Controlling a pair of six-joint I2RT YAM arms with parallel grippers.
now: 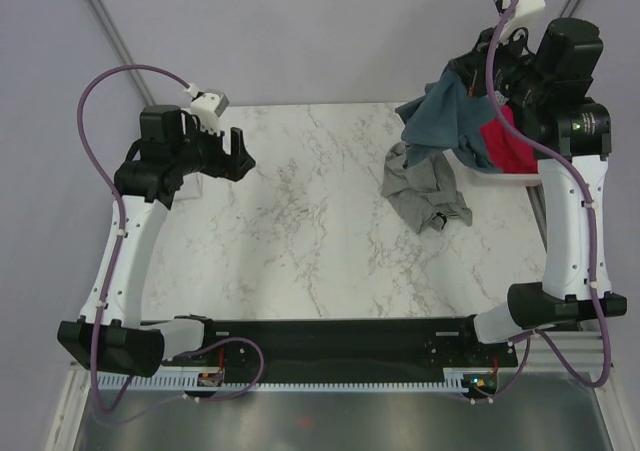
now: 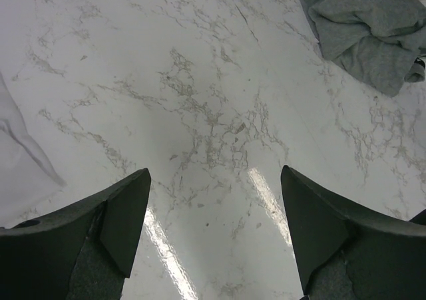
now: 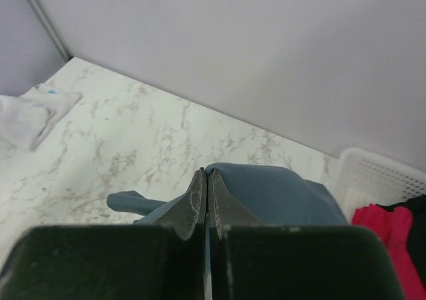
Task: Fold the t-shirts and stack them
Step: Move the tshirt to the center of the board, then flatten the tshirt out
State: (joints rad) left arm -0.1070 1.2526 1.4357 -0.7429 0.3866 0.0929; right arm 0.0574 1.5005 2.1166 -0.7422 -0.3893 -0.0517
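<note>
Slate-blue t-shirt [image 1: 445,121]: hangs bunched, long axis seemingly vertical, beneath right hand [image 3: 206,180], which pinches it. Left hand [image 2: 214,173]: spread above surface [image 2: 200,80].

One slate-blue shirt [image 1: 445,121], one grey shirt [image 1: 428,193], one white shirt [image 3: 26,117], one red garment [image 1: 508,143], one basket [image 3: 373,177].

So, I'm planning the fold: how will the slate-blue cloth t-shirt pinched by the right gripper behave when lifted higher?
Probably floppy: the slate-blue cloth t-shirt hangs in loose drapes from the right gripper. Likely light, since one narrow pinch holds it. It may drag the crumpled grey t-shirt its edge overlaps from above.
</note>
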